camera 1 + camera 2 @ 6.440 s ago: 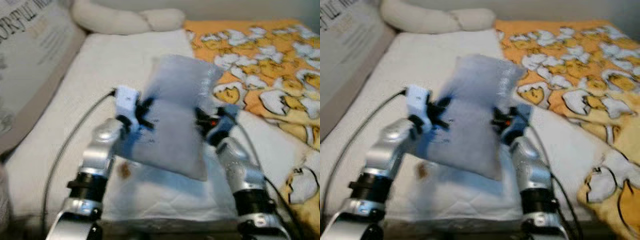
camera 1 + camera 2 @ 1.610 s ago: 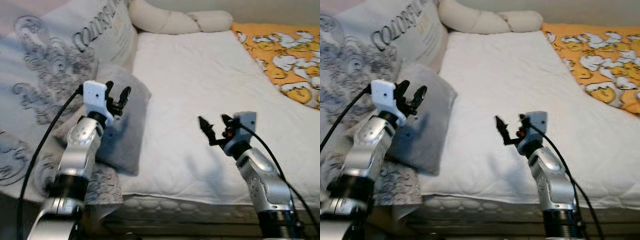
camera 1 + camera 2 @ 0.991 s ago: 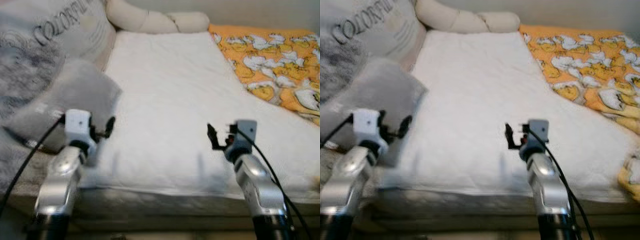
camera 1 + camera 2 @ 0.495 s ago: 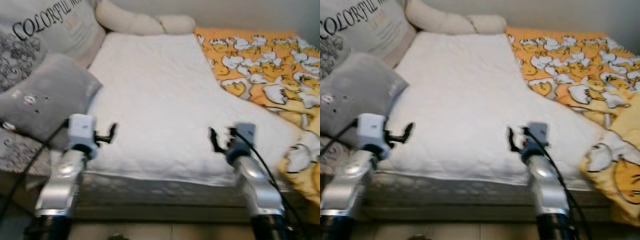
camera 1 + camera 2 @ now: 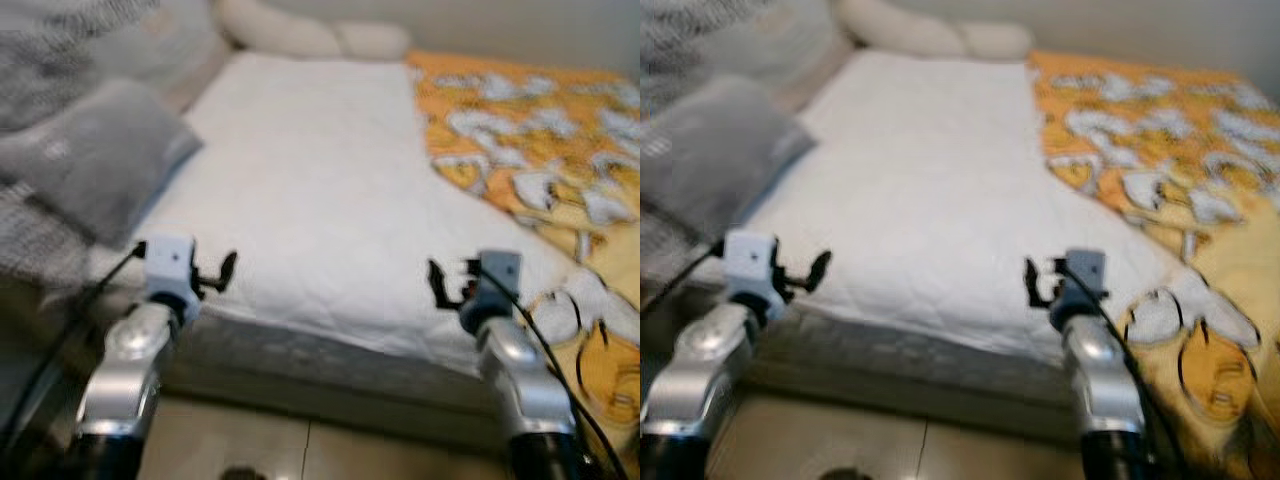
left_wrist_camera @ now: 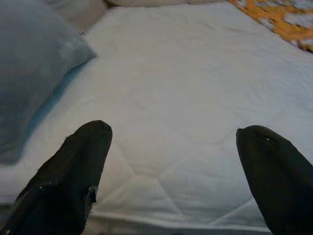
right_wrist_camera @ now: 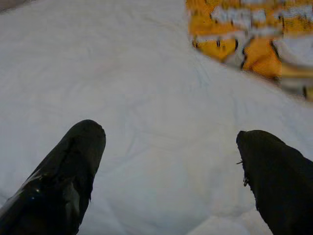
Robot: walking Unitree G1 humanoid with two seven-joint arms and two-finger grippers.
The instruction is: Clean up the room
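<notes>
Here the left gripper [image 5: 215, 272] and right gripper [image 5: 448, 284] hover at the white mattress [image 5: 320, 190] edge, fingers spread, holding nothing; grey pillow [image 5: 95, 160] lies left.

A grey pillow [image 5: 95, 165] lies at the left edge of the bed, tilted, resting on the white quilted mattress [image 5: 320, 190]. An orange blanket [image 5: 540, 150] with a white-and-yellow cartoon print lies rumpled over the bed's right side, spilling over the near corner.

The grey pillow [image 5: 95, 165] left both grippers and now lies at the bed's [image 5: 320, 190] left side.
</notes>
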